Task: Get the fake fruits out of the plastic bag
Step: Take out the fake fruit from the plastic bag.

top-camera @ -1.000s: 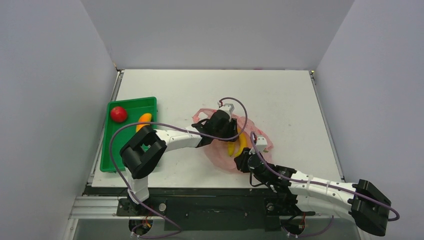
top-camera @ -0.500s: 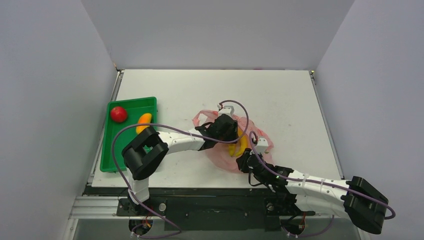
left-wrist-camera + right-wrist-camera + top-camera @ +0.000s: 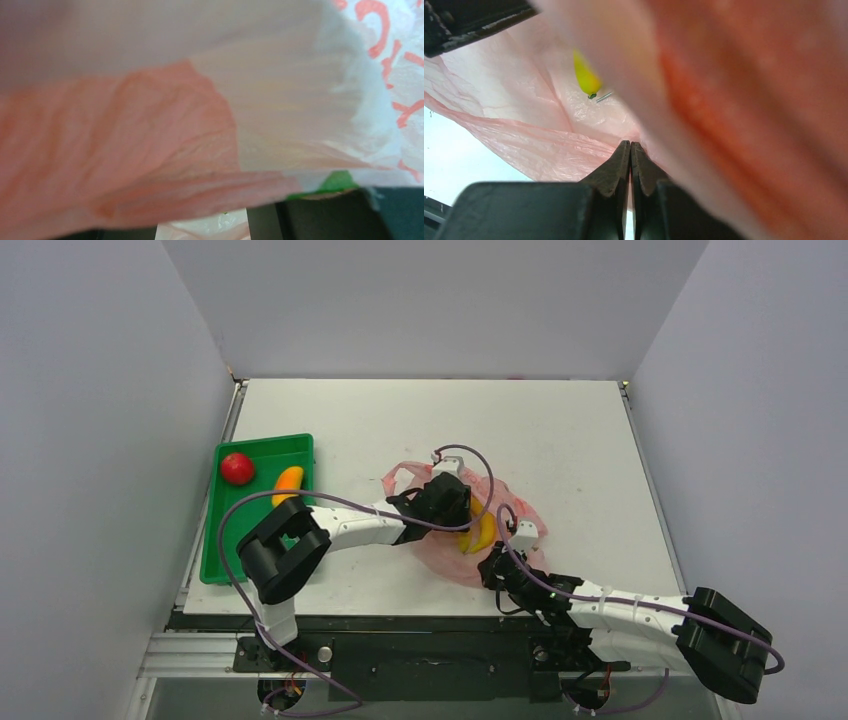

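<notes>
Overhead, we see banana [image 3: 485,532] lying near-to-far inside plastic bag [image 3: 440,560], only right wrist view shows right tool [image 3: 630,145] pinching its film, left tool [image 3: 455,508] buried, width we cannot tell.

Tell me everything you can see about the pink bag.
The bag is thin, crinkly, see-through pink plastic with red print and two loop handles. It lies crumpled on the white table, in the middle near the front. Yellow bananas show inside it. The left gripper pokes into its top, and the film drapes over that wrist's camera. The right gripper is shut at the bag's near edge and seems to pinch the film there.
</notes>
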Action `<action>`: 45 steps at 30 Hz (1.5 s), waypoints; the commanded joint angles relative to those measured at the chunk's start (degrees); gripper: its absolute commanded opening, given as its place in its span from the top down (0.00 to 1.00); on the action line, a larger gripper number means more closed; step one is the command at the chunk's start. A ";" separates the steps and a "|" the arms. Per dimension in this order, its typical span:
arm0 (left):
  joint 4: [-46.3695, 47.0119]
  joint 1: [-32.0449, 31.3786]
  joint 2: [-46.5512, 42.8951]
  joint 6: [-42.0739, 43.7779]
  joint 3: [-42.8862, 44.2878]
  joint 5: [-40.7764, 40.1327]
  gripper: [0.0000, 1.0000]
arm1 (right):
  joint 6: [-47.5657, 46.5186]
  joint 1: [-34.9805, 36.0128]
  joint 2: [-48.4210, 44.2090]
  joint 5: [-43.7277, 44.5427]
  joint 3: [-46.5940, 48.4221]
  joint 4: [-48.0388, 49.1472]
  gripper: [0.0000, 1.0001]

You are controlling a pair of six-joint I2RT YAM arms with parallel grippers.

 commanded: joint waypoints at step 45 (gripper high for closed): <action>7.01 6.71 -28.77 2.54 -12.73 67.42 1.00 | 2.34 -9.33 -8.52 12.08 -2.08 -2.84 1.00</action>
